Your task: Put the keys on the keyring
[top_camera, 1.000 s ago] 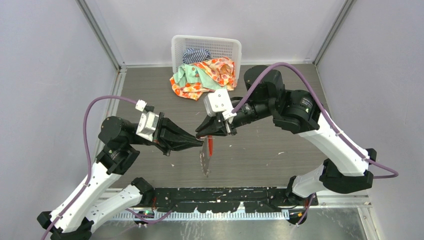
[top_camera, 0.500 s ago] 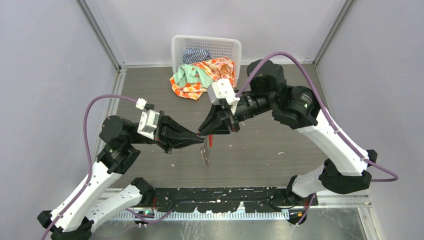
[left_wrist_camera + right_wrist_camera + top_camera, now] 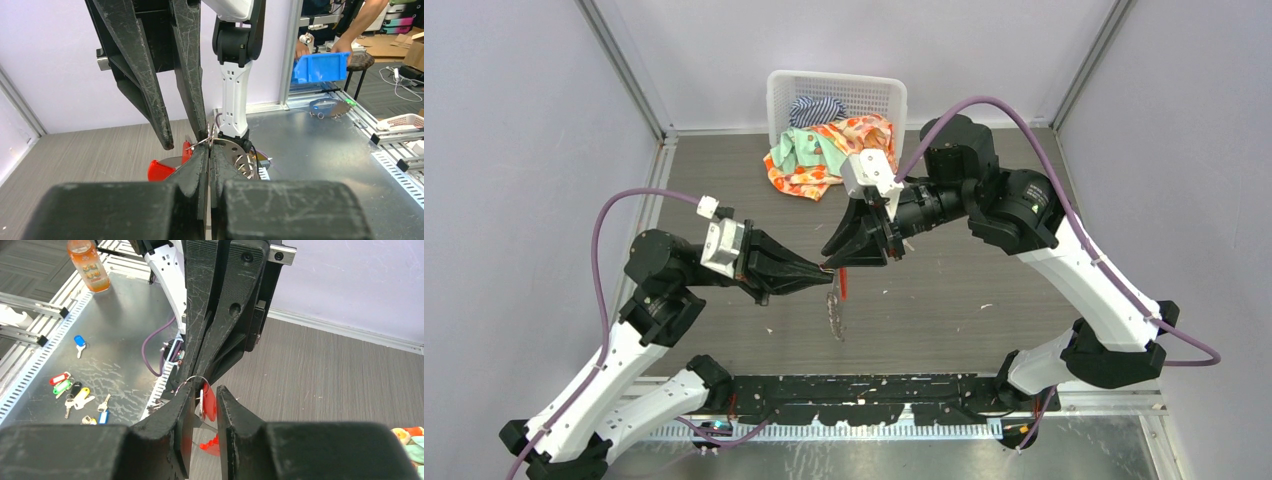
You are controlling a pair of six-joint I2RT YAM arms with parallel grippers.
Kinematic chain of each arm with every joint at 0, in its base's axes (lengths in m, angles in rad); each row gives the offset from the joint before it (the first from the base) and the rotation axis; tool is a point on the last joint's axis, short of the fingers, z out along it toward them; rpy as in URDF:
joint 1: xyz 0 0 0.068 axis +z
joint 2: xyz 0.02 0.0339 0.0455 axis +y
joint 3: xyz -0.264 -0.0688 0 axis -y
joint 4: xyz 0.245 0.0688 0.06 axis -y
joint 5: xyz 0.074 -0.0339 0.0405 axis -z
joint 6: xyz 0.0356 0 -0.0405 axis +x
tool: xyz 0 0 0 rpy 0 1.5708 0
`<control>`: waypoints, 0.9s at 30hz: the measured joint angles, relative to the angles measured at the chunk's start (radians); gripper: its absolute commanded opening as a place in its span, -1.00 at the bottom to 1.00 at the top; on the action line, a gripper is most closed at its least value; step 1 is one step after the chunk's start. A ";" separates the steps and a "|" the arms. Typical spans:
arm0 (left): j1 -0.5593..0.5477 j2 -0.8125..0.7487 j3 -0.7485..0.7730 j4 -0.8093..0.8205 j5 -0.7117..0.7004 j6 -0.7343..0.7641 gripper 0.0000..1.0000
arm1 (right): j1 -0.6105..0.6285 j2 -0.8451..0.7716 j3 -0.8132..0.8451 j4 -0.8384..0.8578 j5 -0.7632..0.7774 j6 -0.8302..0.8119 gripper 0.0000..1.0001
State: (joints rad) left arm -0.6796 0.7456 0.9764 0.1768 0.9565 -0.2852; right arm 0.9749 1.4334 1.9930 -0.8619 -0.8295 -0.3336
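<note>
The keyring hangs in the air between both grippers. Its thin grey ring [image 3: 194, 379], a red tag [image 3: 844, 284] and a fan of silvery pieces [image 3: 834, 316] dangle below the tips. My left gripper [image 3: 827, 270] is shut on the ring wire, as the left wrist view [image 3: 209, 143] shows. My right gripper [image 3: 831, 254] is open, its fingers either side of a red piece [image 3: 208, 403] and a silver piece on the ring; it shows in the right wrist view [image 3: 202, 397] too. More red [image 3: 210, 444] hangs lower. The black-headed key lies on the metal bench. I cannot tell whether a red piece is the red-headed key.
A white basket [image 3: 836, 95] with spilling patterned cloths [image 3: 829, 152] stands at the back of the table. Several loose coloured keys [image 3: 75, 392] and an orange bottle [image 3: 89, 265] lie on the metal bench beyond the table's near edge.
My right gripper has turned a little at the ring. The hanging bunch has stayed at about the same height. My left gripper has held almost still, shut on the ring.
</note>
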 measured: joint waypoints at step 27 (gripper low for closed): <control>0.001 -0.034 -0.001 -0.002 -0.047 0.013 -0.99 | -0.059 -0.059 0.001 0.029 0.054 0.056 -0.09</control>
State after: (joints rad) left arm -0.6785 0.7120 0.9752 0.1745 0.9092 -0.2726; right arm 0.9161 1.3746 1.9938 -0.8333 -0.7753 -0.2771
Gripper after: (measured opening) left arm 0.010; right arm 0.430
